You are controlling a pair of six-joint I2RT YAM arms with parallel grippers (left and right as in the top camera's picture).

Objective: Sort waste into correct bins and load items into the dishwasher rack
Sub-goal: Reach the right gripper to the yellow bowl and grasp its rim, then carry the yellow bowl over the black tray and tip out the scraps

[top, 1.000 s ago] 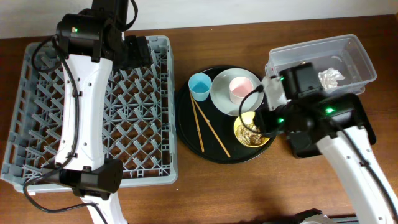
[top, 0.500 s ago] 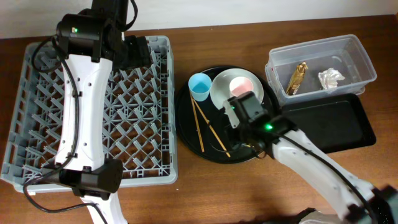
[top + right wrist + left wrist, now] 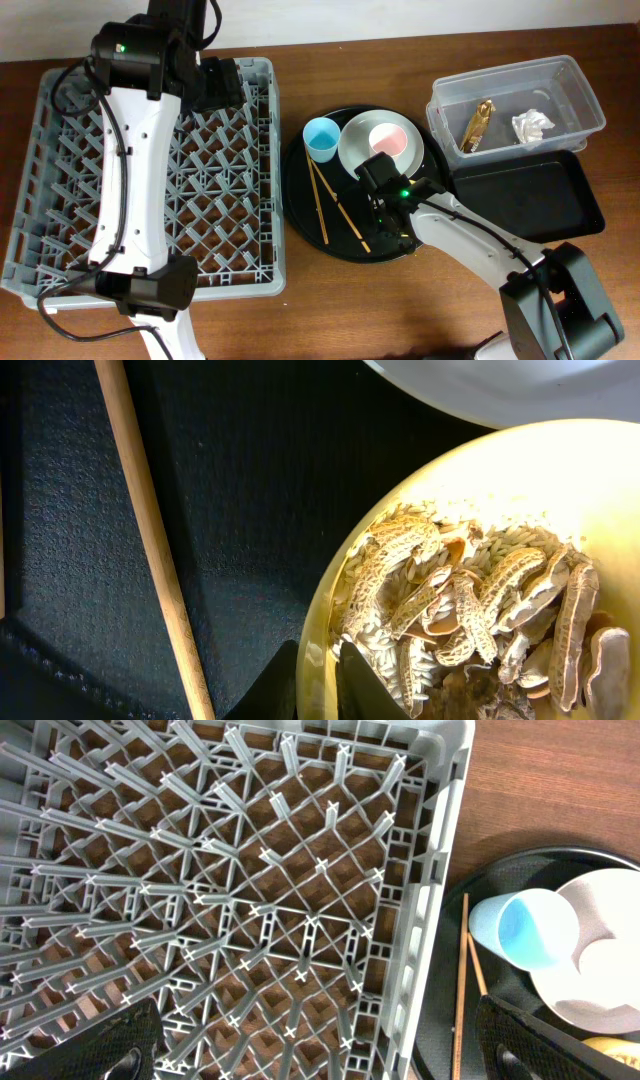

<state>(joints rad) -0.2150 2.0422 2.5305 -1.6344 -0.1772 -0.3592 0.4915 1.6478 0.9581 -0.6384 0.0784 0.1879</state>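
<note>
bowl [image 3: 500, 465] rim betw. R tool [image 3: 316, 665] jaws

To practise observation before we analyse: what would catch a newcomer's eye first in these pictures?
The large grey rack fills the left side. On the round black tray in the middle, the right gripper pinches the rim of the yellow bowl holding food scraps.

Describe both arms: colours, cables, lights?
Left arm: white links, black joints, a black cable along it, a green light near the top joint. Right arm: same white and black, green light by the wrist. Left hand has black textured fingers.
</note>
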